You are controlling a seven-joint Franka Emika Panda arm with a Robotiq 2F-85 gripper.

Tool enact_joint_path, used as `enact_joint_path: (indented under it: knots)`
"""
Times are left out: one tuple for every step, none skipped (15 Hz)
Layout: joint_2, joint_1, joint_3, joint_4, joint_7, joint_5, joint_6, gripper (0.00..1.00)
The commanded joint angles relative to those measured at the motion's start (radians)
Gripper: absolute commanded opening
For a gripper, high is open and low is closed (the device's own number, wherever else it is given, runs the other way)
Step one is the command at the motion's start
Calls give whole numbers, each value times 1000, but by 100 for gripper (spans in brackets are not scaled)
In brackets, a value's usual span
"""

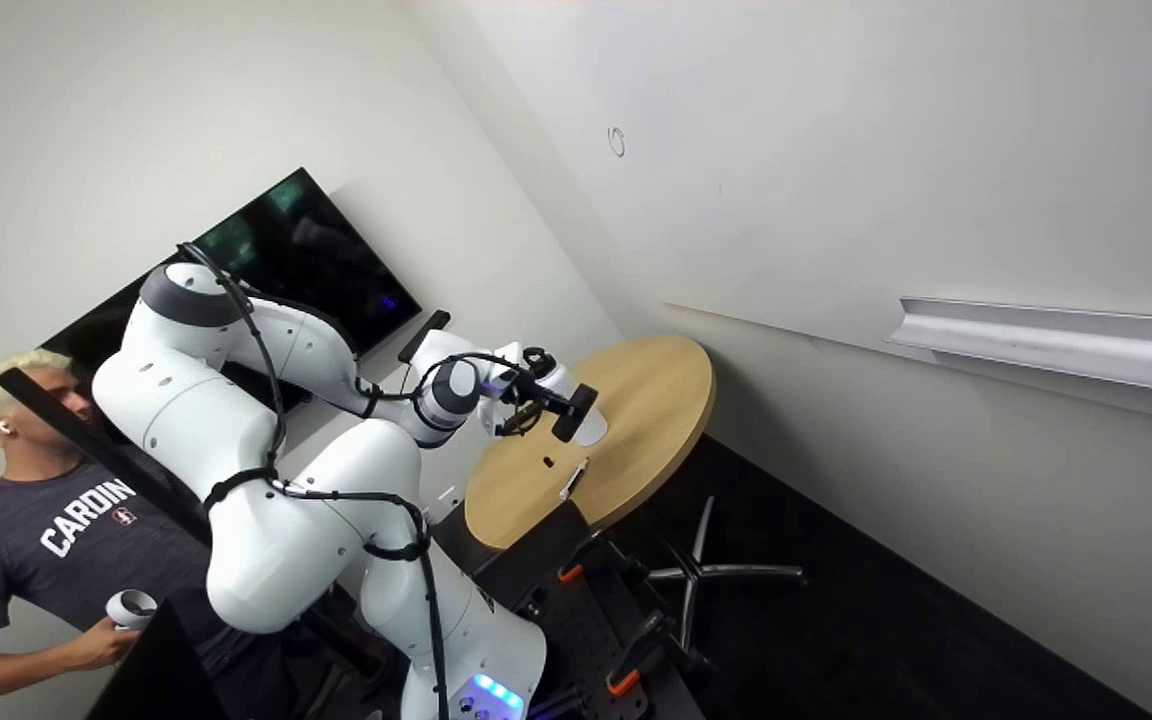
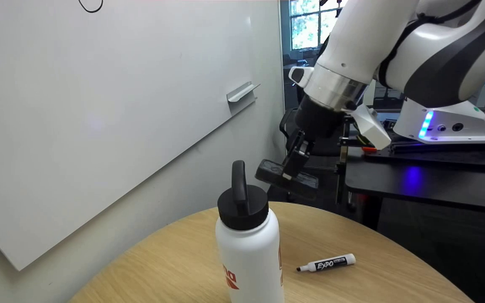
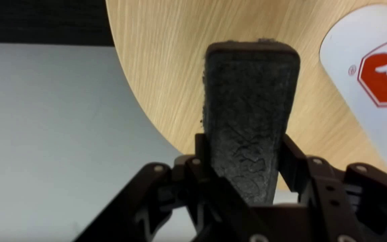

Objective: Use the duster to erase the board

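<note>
In the wrist view, the claw (image 3: 245, 141) grips the duster (image 3: 251, 97) by its long sides, a white bottle (image 3: 344, 57) right of the claw.

In an exterior view, the duster tilts, and a marker (image 2: 329, 264) lies on the tabletop (image 2: 162, 261) below the claw.

In an exterior view, the board (image 1: 836, 150), bearing a dark loop (image 1: 617, 141), is apart from the claw.

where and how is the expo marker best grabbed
Probably grip the Expo marker mid-barrel from above, jaws across its width: it's slim and lies flat on the round table. The gripper holds the duster, so release that first.
</note>
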Motion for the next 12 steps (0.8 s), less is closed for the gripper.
enact_joint_path:
  knots:
    - [-111,-216,186,5,-56,-24,-40,27]
    - [-104,-279,245,15,-52,-25,-48,27]
    - [-83,-336,295,30,-41,-28,-64,27]
    - [-50,-384,336,47,-26,-31,-73,27]
    - [-39,-455,394,63,-24,-33,-77,27]
    - [-17,-516,445,83,-22,-37,-78,27]
    - [3,-578,497,104,-21,-41,-67,27]
    - [21,-623,534,122,-18,-51,-59,27]
    - [36,-660,563,138,-19,-63,-48,27]
    - [53,-685,578,155,-13,-74,-49,27]
    - [71,-715,598,172,-16,-85,-48,27]
    - [77,-739,613,183,-18,-94,-47,63]
